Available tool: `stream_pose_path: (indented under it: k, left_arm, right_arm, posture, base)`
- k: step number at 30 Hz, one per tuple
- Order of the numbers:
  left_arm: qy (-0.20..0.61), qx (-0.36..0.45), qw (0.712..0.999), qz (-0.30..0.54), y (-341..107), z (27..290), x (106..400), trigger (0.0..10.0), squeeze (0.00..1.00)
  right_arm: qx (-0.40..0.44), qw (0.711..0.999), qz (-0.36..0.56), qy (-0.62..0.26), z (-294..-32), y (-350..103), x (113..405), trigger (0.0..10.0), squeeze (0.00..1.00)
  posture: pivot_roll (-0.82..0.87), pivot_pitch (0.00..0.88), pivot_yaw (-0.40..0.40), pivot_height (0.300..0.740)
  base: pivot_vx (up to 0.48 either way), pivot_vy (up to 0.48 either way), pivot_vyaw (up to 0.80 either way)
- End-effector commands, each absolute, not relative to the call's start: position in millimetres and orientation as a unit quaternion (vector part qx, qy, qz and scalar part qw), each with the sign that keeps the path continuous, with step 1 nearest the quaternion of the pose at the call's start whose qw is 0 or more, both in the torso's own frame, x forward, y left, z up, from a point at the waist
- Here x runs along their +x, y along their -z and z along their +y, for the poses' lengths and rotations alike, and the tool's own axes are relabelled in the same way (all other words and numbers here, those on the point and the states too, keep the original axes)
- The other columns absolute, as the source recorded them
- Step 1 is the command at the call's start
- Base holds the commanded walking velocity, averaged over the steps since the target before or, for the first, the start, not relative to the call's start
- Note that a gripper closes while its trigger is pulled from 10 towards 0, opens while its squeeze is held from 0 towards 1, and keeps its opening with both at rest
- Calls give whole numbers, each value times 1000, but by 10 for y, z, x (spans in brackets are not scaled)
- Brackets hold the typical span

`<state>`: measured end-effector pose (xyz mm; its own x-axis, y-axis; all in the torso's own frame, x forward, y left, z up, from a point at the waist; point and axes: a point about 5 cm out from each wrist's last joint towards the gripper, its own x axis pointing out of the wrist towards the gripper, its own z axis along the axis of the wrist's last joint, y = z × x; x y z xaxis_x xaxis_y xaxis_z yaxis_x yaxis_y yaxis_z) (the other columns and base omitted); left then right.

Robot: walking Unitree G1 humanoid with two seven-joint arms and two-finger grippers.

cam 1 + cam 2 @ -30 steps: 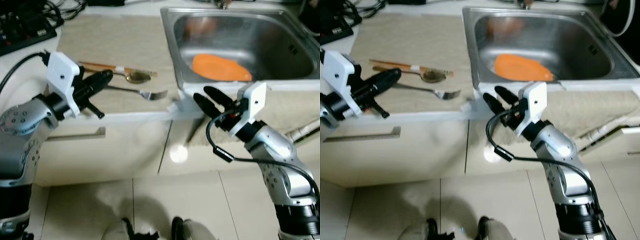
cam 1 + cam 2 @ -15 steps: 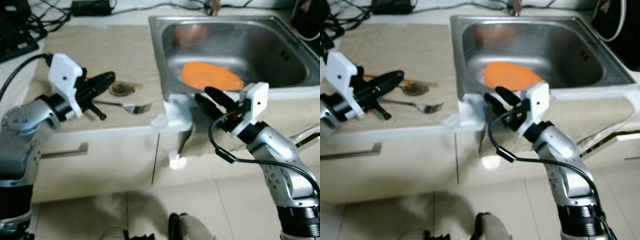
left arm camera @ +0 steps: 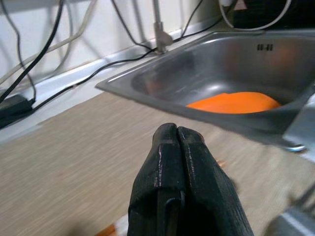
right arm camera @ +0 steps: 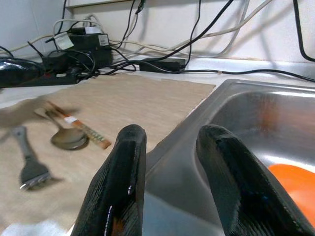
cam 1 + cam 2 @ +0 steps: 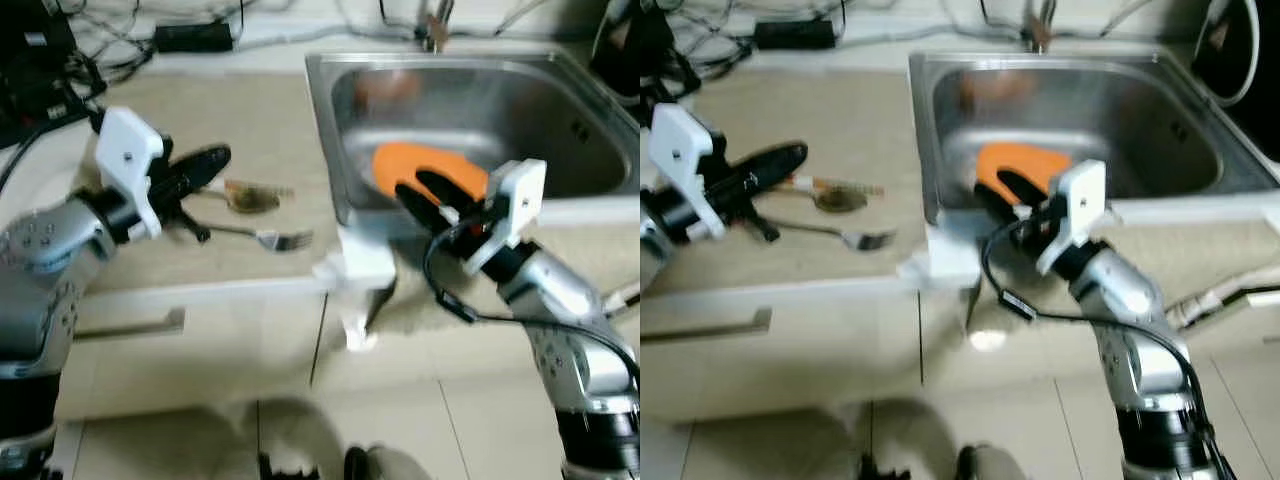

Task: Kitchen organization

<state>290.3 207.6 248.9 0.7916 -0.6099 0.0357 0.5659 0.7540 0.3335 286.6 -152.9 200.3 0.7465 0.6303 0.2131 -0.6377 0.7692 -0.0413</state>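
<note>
A beige mat (image 5: 230, 130) covers the kitchen counter beside a steel sink (image 5: 1200, 175). The left gripper (image 5: 205, 165) hovers above the mat, its fingers pressed together, holding nothing. Just beyond its tips lie one spoon (image 5: 248, 197), one fork (image 5: 268, 236) and a pair of chopsticks (image 4: 81, 126). The right gripper (image 5: 428, 192) hangs at the sink's front rim, fingers parted and empty; one orange board (image 3: 231, 102) lies in the basin just past them. Black cables (image 4: 162, 49) run along the back wall.
</note>
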Motion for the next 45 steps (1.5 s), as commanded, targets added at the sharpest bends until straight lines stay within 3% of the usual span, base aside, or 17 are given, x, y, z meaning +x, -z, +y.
stream_pose_path:
  k: [1,14,18,19,25,28,32,45]
  left_arm:
    - [316,161,932,-74,-2522,2093,2902,10000,0]
    - [317,163,931,-77,-2534,2077,2927,10000,0]
    - [351,148,922,-72,-2532,2093,2893,10000,0]
    - [365,141,918,-68,-2532,2106,2871,10000,1000]
    - [472,136,871,-8,-2477,2186,2659,10000,1000]
    - [523,143,839,44,-2372,2118,2531,10000,1000]
    - [550,146,821,56,-2300,1979,2483,10000,1000]
    - [553,147,819,39,-2257,1794,2581,10000,1000]
  right_arm:
    - [20,931,-116,-347,-1496,-2021,2867,10000,0]
    - [17,931,-119,-345,-1504,-2036,2892,10000,0]
    - [13,928,-114,-355,-1505,-2024,2900,10000,0]
    - [16,926,-113,-359,-1510,-2021,2897,10000,0]
    - [25,910,-106,-401,-1556,-2014,2867,10000,0]
    - [19,895,-91,-436,-1564,-1994,2835,10000,0]
    - [10,882,-78,-464,-1569,-1973,2801,10000,0]
    - [-8,865,-51,-499,-1570,-1878,2730,10000,0]
  posture:
    - [-155,162,-33,740]
    - [-154,159,-29,740]
    - [-150,155,-35,740]
    - [-150,156,-37,740]
    - [-147,158,-45,740]
    - [-146,167,-52,740]
    - [-145,175,-58,740]
    - [-145,183,-61,740]
  base:
    - [266,0,0]
    - [263,0,0]
    - [0,0,0]
    - [0,0,0]
    - [0,0,0]
    - [0,0,0]
    - [0,0,0]
    - [0,0,0]
